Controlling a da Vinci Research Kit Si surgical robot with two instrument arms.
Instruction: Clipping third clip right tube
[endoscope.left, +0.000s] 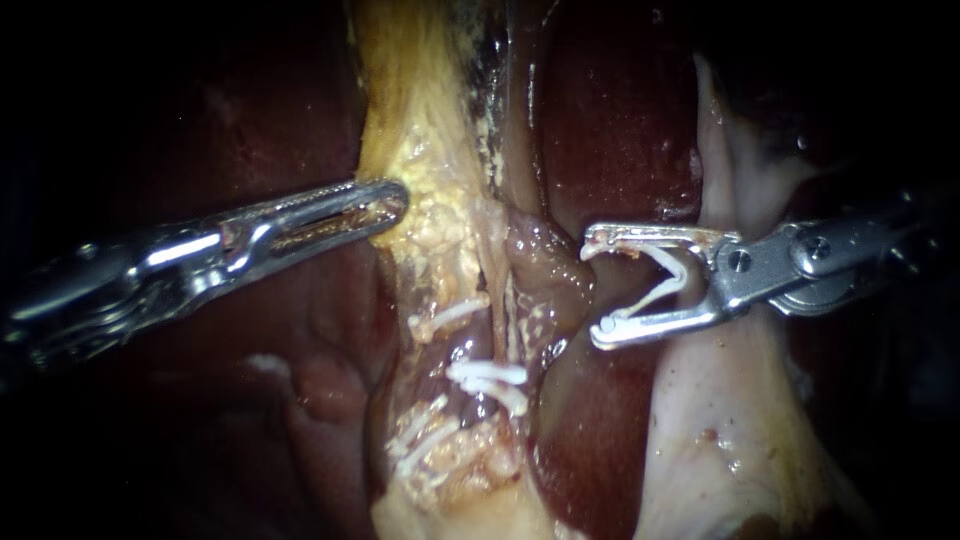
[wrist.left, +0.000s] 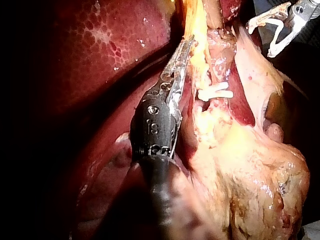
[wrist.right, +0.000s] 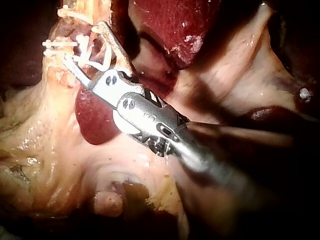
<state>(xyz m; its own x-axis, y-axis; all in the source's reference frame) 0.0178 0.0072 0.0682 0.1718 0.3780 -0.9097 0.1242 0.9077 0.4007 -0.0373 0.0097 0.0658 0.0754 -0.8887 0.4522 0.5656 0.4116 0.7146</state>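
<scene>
My right instrument (endoscope.left: 597, 291) comes in from the right with its jaws wide apart. A white open clip (endoscope.left: 668, 283) sits between them, touching both. The jaw tips stand just to the right of a brownish tube (endoscope.left: 543, 268), which is not between them. Lower down, white clips (endoscope.left: 488, 378) sit closed across the tissue strands, one (endoscope.left: 450, 315) a little higher. My left instrument (endoscope.left: 388, 205) has its jaws shut on the yellow fatty tissue (endoscope.left: 440, 215) at the left of the strands. In the right wrist view the loaded clip (wrist.right: 96, 56) lies close beside the placed clips (wrist.right: 59, 45).
Dark red liver (endoscope.left: 610, 110) lies behind and on both sides. A pale sheet of tissue (endoscope.left: 720, 420) runs down under my right instrument. In the left wrist view yellow fat (wrist.left: 250, 170) bulges beside my left instrument (wrist.left: 186, 47), and two placed clips show ahead.
</scene>
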